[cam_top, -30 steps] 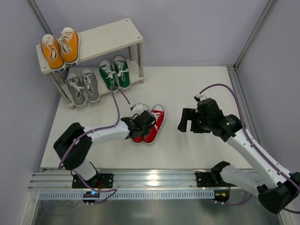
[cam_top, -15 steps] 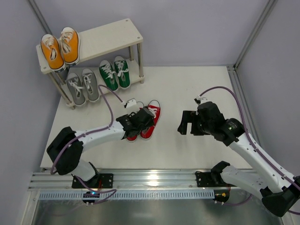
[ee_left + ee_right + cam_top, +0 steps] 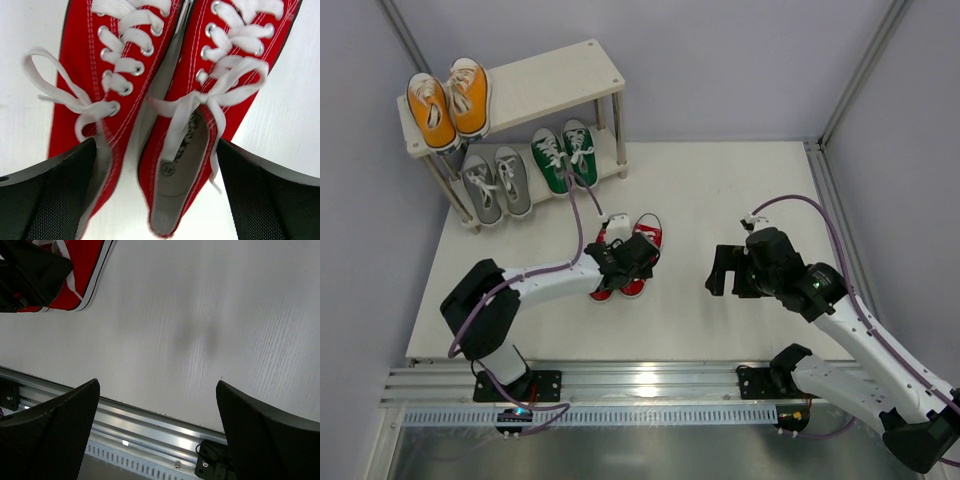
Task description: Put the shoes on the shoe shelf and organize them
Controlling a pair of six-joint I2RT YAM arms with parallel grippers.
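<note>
Red shoes [image 3: 165, 100] lie side by side mid-table, toes toward the far edge. Left claw [image 3: 157, 200] is spread wide, left finger over the left shoe's opening, right finger outside the right heel; whether they touch cannot be told. Canvas judged light and soft, so squeezing the pair together at the heels seems best. Loose laces [image 3: 55, 92] may snag. Shoe shelf [image 3: 555, 85] stands at the far left corner, its top board's right half free. Right claw [image 3: 155, 435] gapes, holding nothing.

You see the top view from high behind the arms, facing down on the whole table [image 3: 720, 200]. Your left wrist view looks very close down on the red shoes [image 3: 150, 100]. Your right wrist view faces the table's near edge; it shares those shoes [image 3: 85, 270].
</note>
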